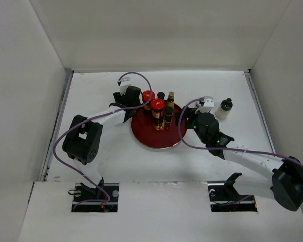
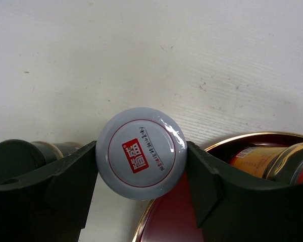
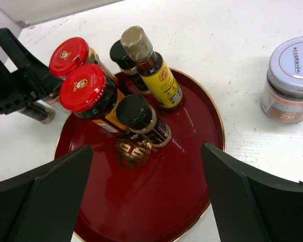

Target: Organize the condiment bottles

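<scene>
A: Setting: white table point(image 1: 116, 161), enclosed by white walls point(image 1: 141, 30). First entry?

B: Round dark-red tray point(image 1: 159, 142), mid-table. Clustered toward its far side are a near red-capped jar point(image 3: 83, 86), an amber bottle point(image 3: 154, 70), and two black-capped bottles point(image 3: 134, 111). A far red-capped jar point(image 3: 69, 55) stands behind them. Its base is hidden, so I cannot tell whether it is on the tray or just off it.

A: Left gripper?

B: Left gripper point(image 2: 141, 146): both fingers pressed against the lid of a white-lidded jar point(image 2: 141, 164), clamped on it at the tray's far-left rim. The lid hides the jar body, so resting or lifted cannot be told. From above, the wrist covers the jar.

A: Right?

B: Right gripper point(image 3: 146, 147): fingers wide apart, holding nothing, over the tray's right edge.

A: Off-tray stock?

B: Second white-lidded jar point(image 3: 290, 80), on the table, clipped by the frame edge. White-bodied bottle point(image 1: 224, 109), upright, right of the tray. Small dark bottle point(image 2: 20, 154), mostly hidden behind the left finger, pose unclear.
</scene>
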Robot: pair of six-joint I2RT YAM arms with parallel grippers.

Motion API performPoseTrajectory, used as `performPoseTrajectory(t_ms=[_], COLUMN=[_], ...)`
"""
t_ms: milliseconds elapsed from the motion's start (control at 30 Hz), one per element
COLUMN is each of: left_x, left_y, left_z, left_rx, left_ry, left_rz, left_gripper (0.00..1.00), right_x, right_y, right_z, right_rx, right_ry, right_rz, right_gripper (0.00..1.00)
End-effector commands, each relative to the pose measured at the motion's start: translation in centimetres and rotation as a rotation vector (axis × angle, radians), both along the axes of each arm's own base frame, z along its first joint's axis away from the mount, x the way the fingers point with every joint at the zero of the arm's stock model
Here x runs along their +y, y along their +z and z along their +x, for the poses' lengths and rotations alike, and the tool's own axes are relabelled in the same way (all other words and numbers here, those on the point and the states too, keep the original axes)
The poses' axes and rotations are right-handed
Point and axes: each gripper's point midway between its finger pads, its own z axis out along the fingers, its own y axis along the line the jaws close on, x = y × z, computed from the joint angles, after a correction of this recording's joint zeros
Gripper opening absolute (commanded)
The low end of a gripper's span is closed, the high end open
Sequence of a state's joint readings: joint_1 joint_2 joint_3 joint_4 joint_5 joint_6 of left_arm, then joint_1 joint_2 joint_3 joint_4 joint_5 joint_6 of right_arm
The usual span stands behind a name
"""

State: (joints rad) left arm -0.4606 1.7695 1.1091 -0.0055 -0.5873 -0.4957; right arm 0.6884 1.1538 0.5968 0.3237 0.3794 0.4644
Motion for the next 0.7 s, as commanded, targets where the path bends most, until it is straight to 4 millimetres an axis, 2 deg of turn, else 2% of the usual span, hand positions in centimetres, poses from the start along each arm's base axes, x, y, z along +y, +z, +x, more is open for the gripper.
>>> performPoseTrajectory(t_ms=[0, 133, 200, 433, 667], left_x=[-0.5, -0.7, -0.9, -0.7, -1.2], left_y=[2.8, 4.1, 5.3, 9.7, 12.5], left_z=[1.9, 1.4, 1.0, -1.0, -3.7], left_rx=[-0.081, -0.114, -0.136, -0.223, -0.274], left_ry=[-0.008, -0.015, -0.022, -0.017, -0.046], left_rz=[-0.034, -0.044, -0.051, -0.068, -0.08], left_gripper=[0.58, 0.45, 0.42, 0.41, 0.39], right_x=[0.7, 0.9, 0.9, 0.9, 0.2], right_y=[1.9, 1.8, 1.7, 2.1, 2.4], right_z=[0.5, 0.6, 0.6, 0.5, 0.5], right_rx=[-0.05, -0.047, -0.044, -0.054, -0.063], right_ry=[0.013, 0.016, 0.017, 0.02, 0.004], right_rz=[0.059, 0.058, 0.057, 0.069, 0.08], right_gripper=[0.95, 0.95, 0.95, 0.95, 0.95])
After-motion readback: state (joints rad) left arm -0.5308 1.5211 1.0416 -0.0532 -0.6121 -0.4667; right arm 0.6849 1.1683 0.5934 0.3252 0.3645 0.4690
